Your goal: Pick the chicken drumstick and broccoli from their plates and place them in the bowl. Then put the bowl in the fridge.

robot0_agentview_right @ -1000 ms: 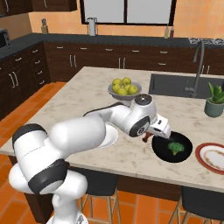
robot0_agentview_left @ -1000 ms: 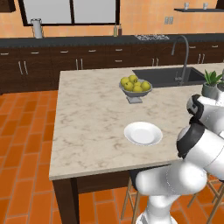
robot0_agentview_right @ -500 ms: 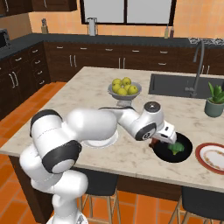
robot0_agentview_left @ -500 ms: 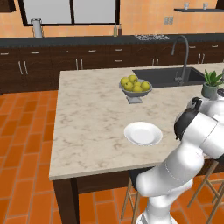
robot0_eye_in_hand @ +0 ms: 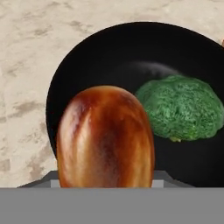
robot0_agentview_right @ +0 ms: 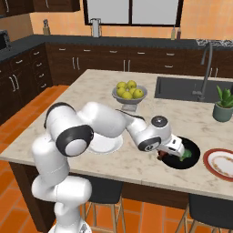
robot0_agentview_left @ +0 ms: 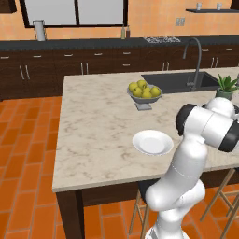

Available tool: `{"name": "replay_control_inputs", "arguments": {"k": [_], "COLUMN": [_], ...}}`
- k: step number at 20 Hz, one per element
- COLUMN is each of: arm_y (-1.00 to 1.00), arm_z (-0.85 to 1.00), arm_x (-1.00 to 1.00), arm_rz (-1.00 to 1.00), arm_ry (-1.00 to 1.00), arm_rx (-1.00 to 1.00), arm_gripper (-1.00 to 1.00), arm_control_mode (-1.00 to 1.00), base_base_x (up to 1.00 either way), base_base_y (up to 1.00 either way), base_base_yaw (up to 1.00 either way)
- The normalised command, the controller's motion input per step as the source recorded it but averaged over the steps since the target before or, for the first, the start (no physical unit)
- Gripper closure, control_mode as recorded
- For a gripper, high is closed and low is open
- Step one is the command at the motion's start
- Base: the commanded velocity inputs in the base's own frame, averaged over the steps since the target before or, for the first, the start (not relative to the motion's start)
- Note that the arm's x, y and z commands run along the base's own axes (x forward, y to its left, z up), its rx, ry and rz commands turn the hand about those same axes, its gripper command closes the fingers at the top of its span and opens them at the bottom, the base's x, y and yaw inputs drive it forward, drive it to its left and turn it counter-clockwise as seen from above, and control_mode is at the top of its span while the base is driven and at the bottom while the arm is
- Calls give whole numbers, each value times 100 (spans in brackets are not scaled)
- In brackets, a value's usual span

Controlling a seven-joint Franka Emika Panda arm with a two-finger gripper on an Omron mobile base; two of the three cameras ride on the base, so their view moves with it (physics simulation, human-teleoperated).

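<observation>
Now my gripper (robot0_agentview_right: 169,153) has edged slightly further over the near rim of the black bowl (robot0_agentview_right: 193,152), carrying the chicken drumstick (robot0_eye_in_hand: 105,138) clamped between my fingers. A second ago it sat at the bowl's near edge; in the hand view the meaty end now hangs over the bowl's inside edge. The broccoli (robot0_eye_in_hand: 180,111) already lies inside, just beside where the drumstick would land. Both plates are bare: the plain white plate (robot0_agentview_left: 152,142) to my left, the red-rimmed plate (robot0_agentview_right: 222,164) beyond the bowl. I judge that letting go comes next, then the bowl goes to the fridge.
</observation>
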Motion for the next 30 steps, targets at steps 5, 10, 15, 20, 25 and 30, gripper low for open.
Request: {"name": "replay_control_inputs", "arguments": {"k": [5,10,15,20,25,30], "arm_y": [-39,-30,8,32,0,0], "arm_z": [-9,0,8,46,42,10], "arm_x": [85,30,-47,-70,-16,-18], "arm_rz": [7,6,-1,-7,-29,-54], "arm_ry": [6,2,4,0,7,11], "arm_rx": [7,11,15,6,1,9], "arm_gripper": [-100,-100,-100,-100,-100,-100], "arm_control_mode": [-100,-100,-100,-100,-100,-100], "base_base_x": [0,0,0,0,0,0], "base_base_y": [0,0,0,0,0,0], "base_base_yaw": [0,0,0,0,0,0]}}
